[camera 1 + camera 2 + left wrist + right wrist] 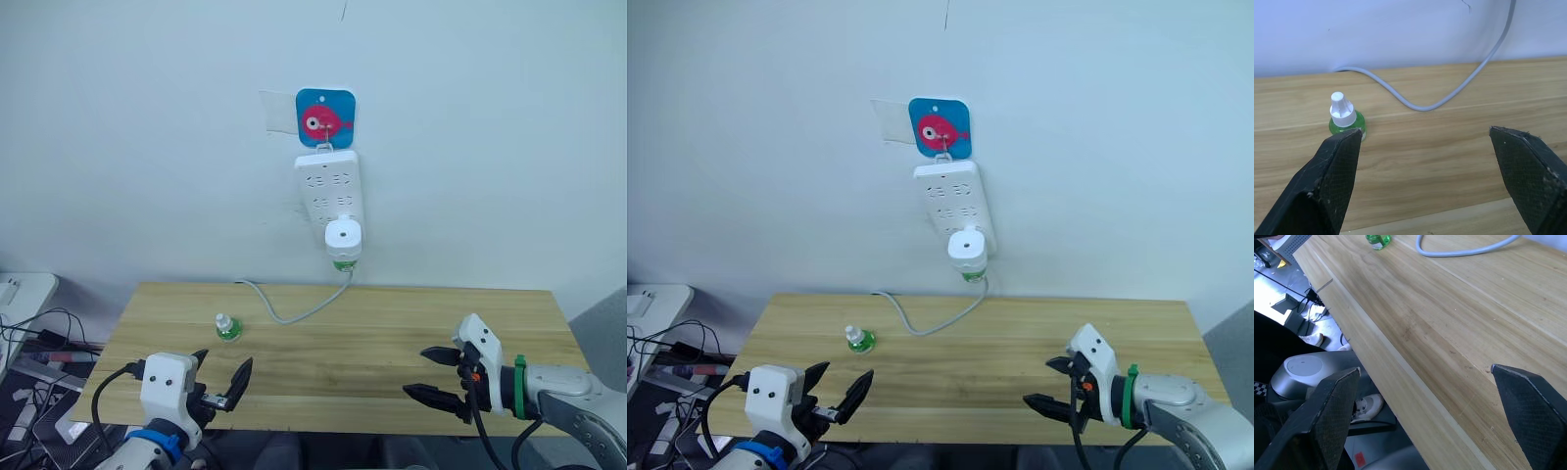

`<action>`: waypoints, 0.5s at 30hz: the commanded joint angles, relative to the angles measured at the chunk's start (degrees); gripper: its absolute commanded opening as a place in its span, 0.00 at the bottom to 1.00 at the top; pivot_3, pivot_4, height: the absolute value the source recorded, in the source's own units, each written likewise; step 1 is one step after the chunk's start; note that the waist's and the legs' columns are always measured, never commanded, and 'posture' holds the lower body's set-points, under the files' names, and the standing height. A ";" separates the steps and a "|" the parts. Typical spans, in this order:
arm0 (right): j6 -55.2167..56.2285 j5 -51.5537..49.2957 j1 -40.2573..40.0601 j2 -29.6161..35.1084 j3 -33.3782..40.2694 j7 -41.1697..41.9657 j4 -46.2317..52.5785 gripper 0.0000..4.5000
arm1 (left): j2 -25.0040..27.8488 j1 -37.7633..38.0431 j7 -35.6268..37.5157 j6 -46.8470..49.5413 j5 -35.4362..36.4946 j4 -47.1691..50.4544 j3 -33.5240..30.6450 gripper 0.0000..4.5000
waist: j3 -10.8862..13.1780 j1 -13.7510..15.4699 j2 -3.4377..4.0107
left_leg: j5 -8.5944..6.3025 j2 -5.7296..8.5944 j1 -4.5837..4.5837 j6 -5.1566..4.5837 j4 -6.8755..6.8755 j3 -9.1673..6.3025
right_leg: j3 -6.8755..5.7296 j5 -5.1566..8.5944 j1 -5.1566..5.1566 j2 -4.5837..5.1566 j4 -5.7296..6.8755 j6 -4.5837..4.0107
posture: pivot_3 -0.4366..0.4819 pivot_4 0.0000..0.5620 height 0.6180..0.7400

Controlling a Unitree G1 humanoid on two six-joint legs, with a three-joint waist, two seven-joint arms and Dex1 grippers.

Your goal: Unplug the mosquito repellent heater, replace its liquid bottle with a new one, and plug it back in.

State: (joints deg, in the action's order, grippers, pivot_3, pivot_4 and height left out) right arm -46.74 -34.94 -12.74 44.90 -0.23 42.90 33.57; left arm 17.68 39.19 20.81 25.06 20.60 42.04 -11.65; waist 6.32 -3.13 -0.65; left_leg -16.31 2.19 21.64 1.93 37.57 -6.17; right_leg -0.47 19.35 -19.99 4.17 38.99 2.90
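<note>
The white mosquito repellent heater [342, 238] is plugged into the bottom of a white power strip [329, 186] hanging on the wall, with a green bottle [343, 262] screwed in under it. A spare green liquid bottle with a white cap [227, 327] [1345, 116] stands on the wooden table [392, 343], left of centre. My left gripper [221, 377] hovers open at the table's front left edge, just short of that bottle. At the front right edge my right gripper [436, 375] is open and holds nothing.
A grey cable [294, 311] runs from the power strip down onto the table behind the spare bottle. A blue hook plate with a pink fish [324, 117] holds the strip. Cables and boxes lie on the floor at the left [34, 352].
</note>
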 commanded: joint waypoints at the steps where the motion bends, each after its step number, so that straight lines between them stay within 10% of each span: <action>1: 0.90 -0.19 1.54 0.43 0.25 0.97 1.24 1.00 | 0.77 -0.58 1.20 -1.40 1.00 0.87 -1.22 0.97 | 0.00 0.00 0.00 | 0.00 0.00 0.00 0.00 0.00 0.00 | 0.01 0.00 0.00 0.00 0.00 0.00 | 0.32 0.17 1.00; 15: -0.63 1.14 19.06 -5.40 -3.13 -6.18 5.77 1.00 | 9.99 -13.70 9.59 3.13 12.35 -2.80 -6.86 0.97 | -0.05 -0.39 0.10 | -0.01 -0.01 -0.27 -0.01 0.01 -0.02 | 0.04 0.00 0.25 -0.01 0.03 0.00 | 0.26 0.17 1.00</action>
State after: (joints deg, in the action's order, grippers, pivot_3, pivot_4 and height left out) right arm -47.47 -33.83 4.92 39.85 -3.53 37.76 36.82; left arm 26.61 26.17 29.98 27.81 31.65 38.73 -17.14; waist 6.27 -3.51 -0.55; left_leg -16.31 2.17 21.34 1.92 37.59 -6.21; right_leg -0.43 19.35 -19.70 4.16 39.01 2.90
